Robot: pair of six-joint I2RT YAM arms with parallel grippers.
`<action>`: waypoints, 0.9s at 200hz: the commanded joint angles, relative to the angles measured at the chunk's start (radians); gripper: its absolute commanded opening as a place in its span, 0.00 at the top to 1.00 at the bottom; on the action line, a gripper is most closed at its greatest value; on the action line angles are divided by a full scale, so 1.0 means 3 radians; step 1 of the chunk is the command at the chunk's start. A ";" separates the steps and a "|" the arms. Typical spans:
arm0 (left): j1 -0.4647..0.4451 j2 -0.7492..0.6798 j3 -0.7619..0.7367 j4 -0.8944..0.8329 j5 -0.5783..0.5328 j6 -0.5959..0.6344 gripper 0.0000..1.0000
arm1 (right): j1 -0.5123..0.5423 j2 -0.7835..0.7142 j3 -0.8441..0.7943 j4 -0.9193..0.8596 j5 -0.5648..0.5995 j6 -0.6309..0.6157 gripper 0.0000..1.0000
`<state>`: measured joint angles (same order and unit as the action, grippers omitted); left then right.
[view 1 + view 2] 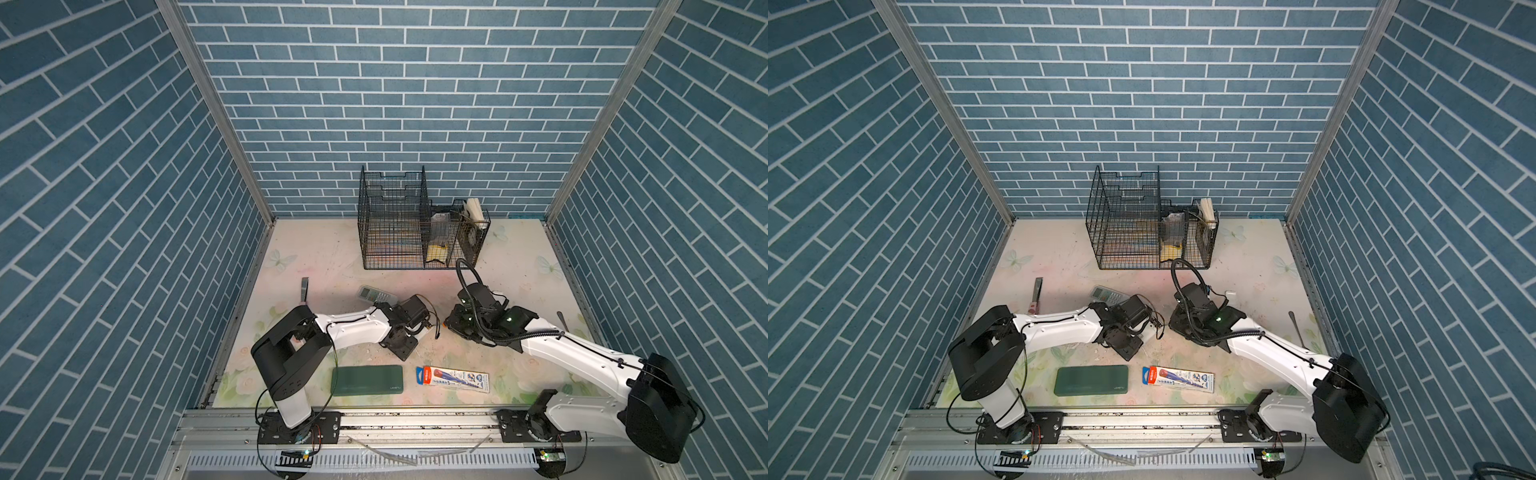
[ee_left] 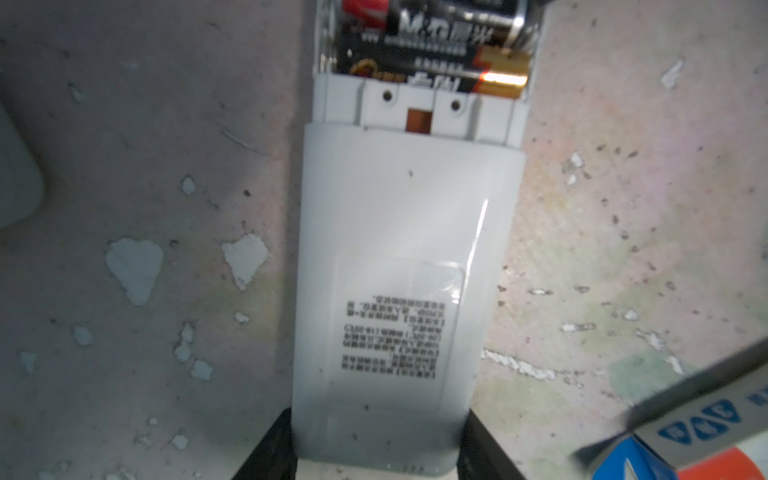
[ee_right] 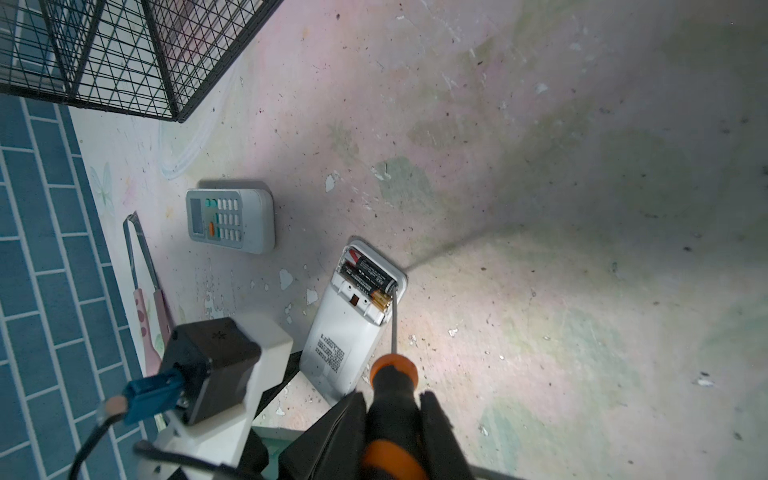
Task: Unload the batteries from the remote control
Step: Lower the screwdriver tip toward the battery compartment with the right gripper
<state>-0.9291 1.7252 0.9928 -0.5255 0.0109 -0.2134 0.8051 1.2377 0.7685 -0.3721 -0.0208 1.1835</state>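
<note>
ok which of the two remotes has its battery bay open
The white remote lying face down in the left gripper's jaws: its two black batteries are exposed. The other remote lies buttons up, apart from it.

The remote control (image 2: 399, 270) is smooth glossy white plastic. The batteries (image 2: 436, 54) wear glossy black wrap with shiny coppery ends. The screwdriver (image 3: 390, 390) has a bare metal shaft. The tabletop (image 3: 540, 187) is matt, scuffed and chipped.

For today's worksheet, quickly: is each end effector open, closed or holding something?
Left end effector: closed on the white rectangular plastic remote control.
Right end effector: closed on the orange-and-black-handled metal screwdriver.
</note>
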 commanded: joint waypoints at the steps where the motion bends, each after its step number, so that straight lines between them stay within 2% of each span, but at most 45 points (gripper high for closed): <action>1: -0.0028 0.0037 -0.0096 -0.0007 -0.0046 -0.0035 0.63 | 0.0046 0.0052 -0.0095 0.0031 -0.0059 0.0213 1.00; 90: -0.0077 0.0058 -0.0124 0.0026 -0.0022 -0.0042 0.66 | 0.0050 0.0018 -0.0245 0.0396 -0.0106 0.0500 1.00; 180: -0.0127 0.0098 -0.0159 0.0044 0.0025 0.0030 0.69 | 0.0047 -0.0152 -0.0337 0.0627 0.0029 0.0534 1.00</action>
<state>-0.9463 1.7206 0.9829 -0.5110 -0.0032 -0.2501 0.8070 1.2049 0.6895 -0.2596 -0.0109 1.3048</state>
